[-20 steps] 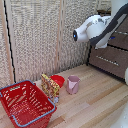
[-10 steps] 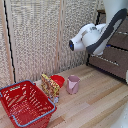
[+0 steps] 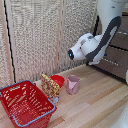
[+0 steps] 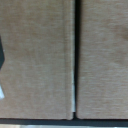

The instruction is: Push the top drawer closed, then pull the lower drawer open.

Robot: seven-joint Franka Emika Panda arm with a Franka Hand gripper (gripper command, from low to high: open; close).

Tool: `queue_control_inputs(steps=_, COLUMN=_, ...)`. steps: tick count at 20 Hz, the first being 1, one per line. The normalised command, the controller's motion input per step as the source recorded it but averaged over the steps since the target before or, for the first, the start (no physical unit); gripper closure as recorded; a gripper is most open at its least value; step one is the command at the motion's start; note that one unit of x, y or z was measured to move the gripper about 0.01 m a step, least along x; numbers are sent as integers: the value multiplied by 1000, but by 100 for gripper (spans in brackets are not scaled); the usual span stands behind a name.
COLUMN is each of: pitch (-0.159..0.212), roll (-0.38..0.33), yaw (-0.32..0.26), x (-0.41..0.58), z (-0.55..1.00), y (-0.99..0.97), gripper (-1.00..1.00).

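The cabinet stands at the exterior view's right edge, mostly behind my arm. The top drawer shows as a dark-brown front. Below it, the lower drawer is a brown front with a slim silver bar handle. Whether either drawer stands out from the cabinet cannot be told. The end of my white arm hangs in front of the cabinet, apart from both drawers, pointing toward the drawer fronts. The wrist view shows only two brown drawer fronts with a dark seam between them; my fingers are not clear in either view.
A red wire basket sits on the wooden floor at the exterior view's lower left. Beside it are a patterned box, a red bowl and a pink cup. Woven panels form the back wall.
The end of my arm has dropped lower in front of the cabinet. The drawers and floor objects have not moved.
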Motion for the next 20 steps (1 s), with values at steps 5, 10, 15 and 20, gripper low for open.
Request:
queue_control_inputs(steps=5, pitch=-47, roll=0, yaw=72, x=0, z=-290, y=-353, gripper=-100)
queue_control_inputs(steps=10, pitch=-45, roll=1, yaw=60, x=21, z=-241, y=-426, gripper=-100)
queue_control_inputs(steps=15, pitch=-19, roll=31, yaw=44, x=165, z=-265, y=-475, gripper=-100)
queue_control_inputs(steps=20, pitch=27, roll=38, yaw=4, x=321, z=-114, y=-411, gripper=100)
